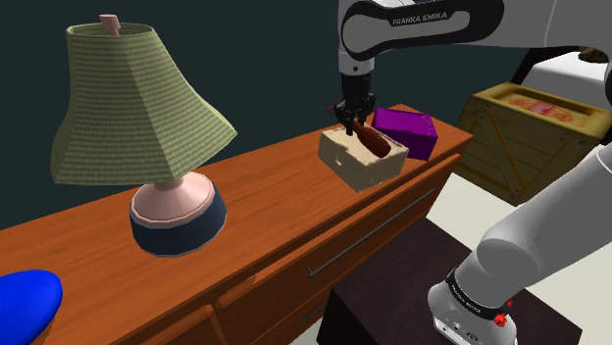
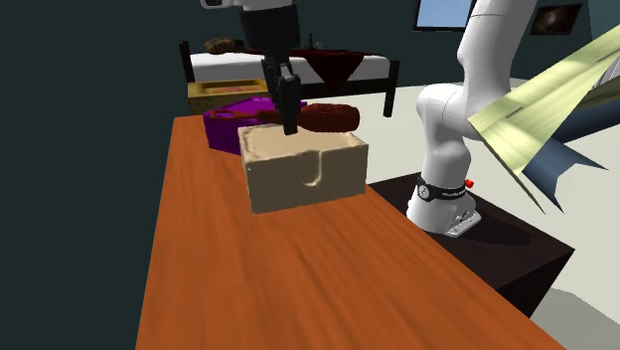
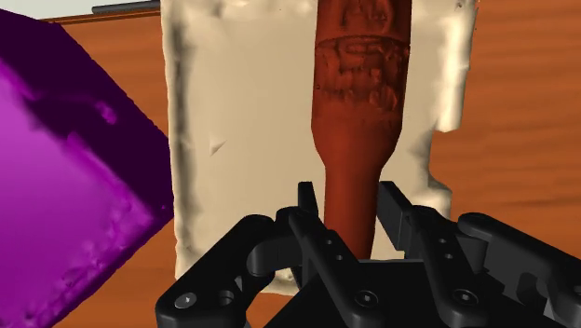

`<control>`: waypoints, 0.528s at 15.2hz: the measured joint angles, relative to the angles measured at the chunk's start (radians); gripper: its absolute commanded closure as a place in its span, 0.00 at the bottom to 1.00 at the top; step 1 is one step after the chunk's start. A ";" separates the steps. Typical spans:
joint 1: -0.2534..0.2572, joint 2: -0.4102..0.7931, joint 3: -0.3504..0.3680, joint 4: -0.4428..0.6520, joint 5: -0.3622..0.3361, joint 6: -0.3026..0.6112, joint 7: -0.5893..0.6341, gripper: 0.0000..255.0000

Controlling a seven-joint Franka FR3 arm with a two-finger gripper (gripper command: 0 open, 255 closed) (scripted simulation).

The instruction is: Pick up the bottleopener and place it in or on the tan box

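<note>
Gripping the stiff, dark reddish-brown bottleopener (image 3: 358,93) by its slim neck, end effector (image 3: 349,200) hangs over the tan box (image 3: 242,112).

Walls (image 1: 265,69): we see dark teal on every side.
Floor (image 1: 461,206): we find it pale and plain.
Dresser (image 1: 270,184): we see an orange-brown wooden top and drawers with a long metal handle.
Lamp (image 1: 137,108): we note a green shade on a pink and blue base, standing on the dresser.
Crate (image 1: 530,123): wooden, beyond the dresser's end.
Bed (image 2: 224,62): dark frame, white mattress.
Window (image 2: 444,12): we see pale blue light.
</note>
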State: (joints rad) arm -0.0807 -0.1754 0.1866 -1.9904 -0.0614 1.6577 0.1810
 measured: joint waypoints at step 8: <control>0.000 0.000 0.000 -0.027 0.000 0.027 0.002 0.00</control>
State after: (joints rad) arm -0.0805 -0.1755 0.1868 -2.0177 -0.0612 1.6848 0.1830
